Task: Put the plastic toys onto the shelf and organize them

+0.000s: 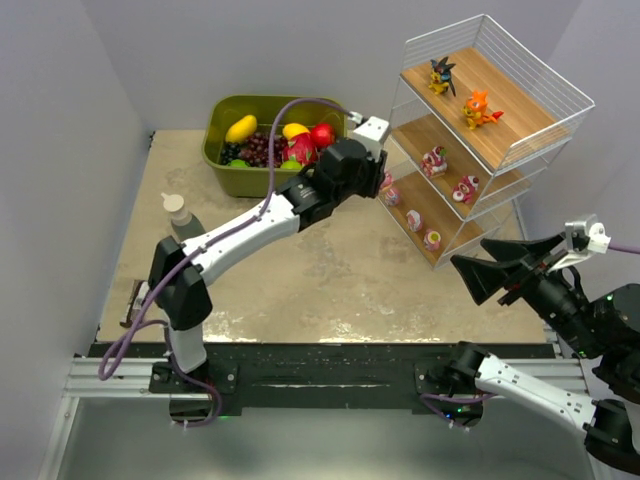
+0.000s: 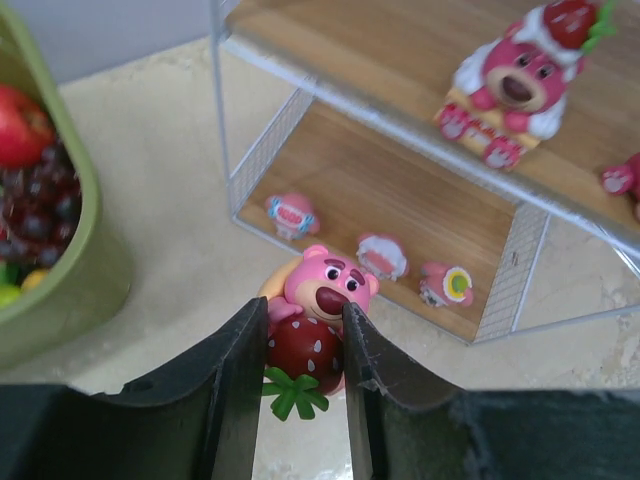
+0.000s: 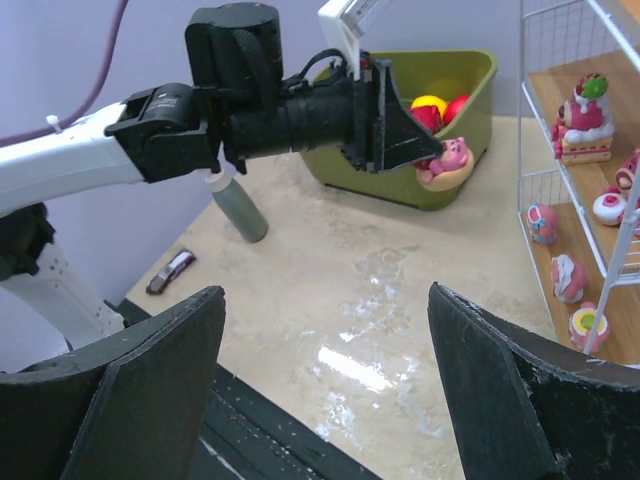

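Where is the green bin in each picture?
Top view: the bin is in the upper part, left of centre.
Left wrist: the bin is at the left edge.
Right wrist: the bin is at the top, right of centre.
Shared landmark: the shelf, right of the bin in every view.

From left gripper (image 2: 303, 320) | 12 o'clock: three toys (image 2: 383, 256) line shelf (image 2: 380, 190) bottom-tier lip, bare wood behind | 9 o'clock: bin (image 2: 70, 280) wall
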Robot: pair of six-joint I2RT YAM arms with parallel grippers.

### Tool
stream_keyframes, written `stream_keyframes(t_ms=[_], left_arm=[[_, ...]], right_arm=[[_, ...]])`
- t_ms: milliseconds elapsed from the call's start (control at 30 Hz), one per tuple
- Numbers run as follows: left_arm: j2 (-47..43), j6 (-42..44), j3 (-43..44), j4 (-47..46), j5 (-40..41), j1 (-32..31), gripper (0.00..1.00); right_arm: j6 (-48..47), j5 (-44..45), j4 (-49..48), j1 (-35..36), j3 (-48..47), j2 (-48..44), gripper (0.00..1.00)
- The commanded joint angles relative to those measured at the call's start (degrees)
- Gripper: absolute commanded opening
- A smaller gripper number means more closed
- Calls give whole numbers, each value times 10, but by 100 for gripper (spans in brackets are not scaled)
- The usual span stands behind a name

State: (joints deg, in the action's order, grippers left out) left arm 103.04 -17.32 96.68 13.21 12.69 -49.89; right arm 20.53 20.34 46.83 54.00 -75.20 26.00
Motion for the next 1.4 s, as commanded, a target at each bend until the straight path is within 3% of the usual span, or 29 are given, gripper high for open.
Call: stream_keyframes(t_ms=[0,267,500,1367], left_arm=[[46,111,135,16,-56,7,0],[90,171,204,-20,-67,27,0],[116,169,233,-60,-86,40,0],[222,39,308,-208,-101,63,0]], right_arm=[[-8,30,5,1,-15,-1,86],[-1,33,12,1,-21,-2,86],[6,37,14,2,-22,-3,86],[21,36,17,1,12,-21,86]])
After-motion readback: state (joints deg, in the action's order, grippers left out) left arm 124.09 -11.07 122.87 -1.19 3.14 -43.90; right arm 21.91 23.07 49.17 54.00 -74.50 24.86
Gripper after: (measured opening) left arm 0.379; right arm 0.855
